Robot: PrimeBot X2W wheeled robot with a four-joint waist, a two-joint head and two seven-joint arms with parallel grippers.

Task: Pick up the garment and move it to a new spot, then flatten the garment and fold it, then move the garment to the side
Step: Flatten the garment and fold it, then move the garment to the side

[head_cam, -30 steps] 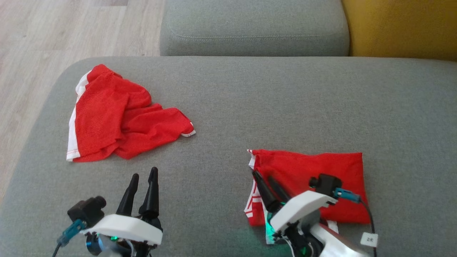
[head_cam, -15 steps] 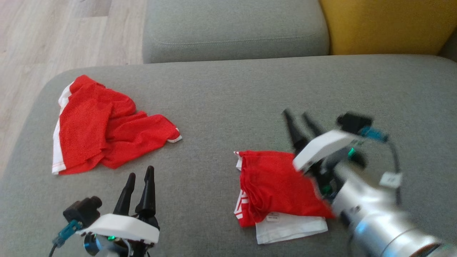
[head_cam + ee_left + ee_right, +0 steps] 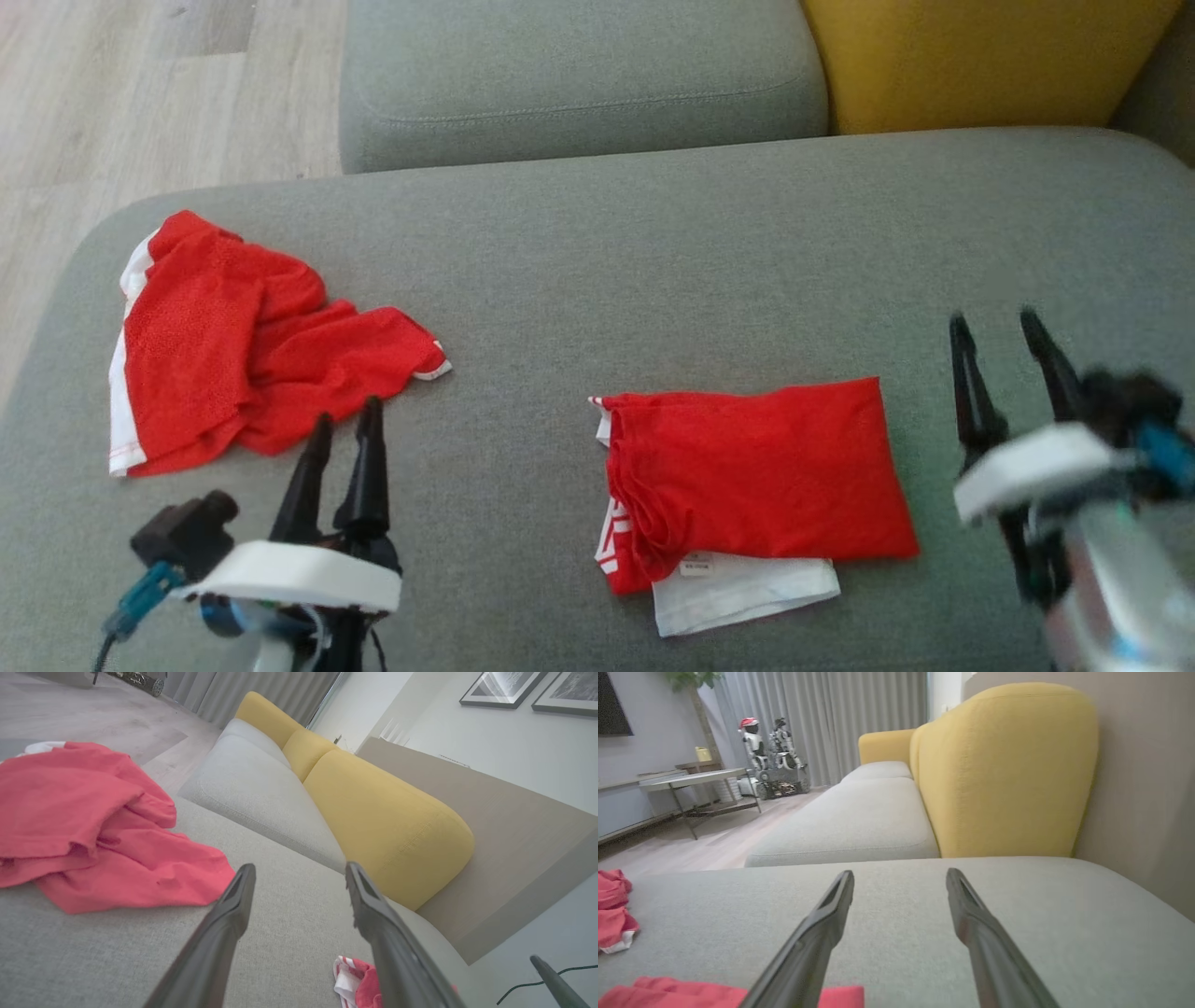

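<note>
On the grey sofa seat [image 3: 653, 280] the folded red cloth garment [image 3: 766, 467] lies neat, so my left pincer [image 3: 347, 413] and right pincer [image 3: 991, 317] hang open, empty.

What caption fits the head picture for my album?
Folded garment on the gray cushion; left gripper and right gripper open, crumpled garment aside.
</note>
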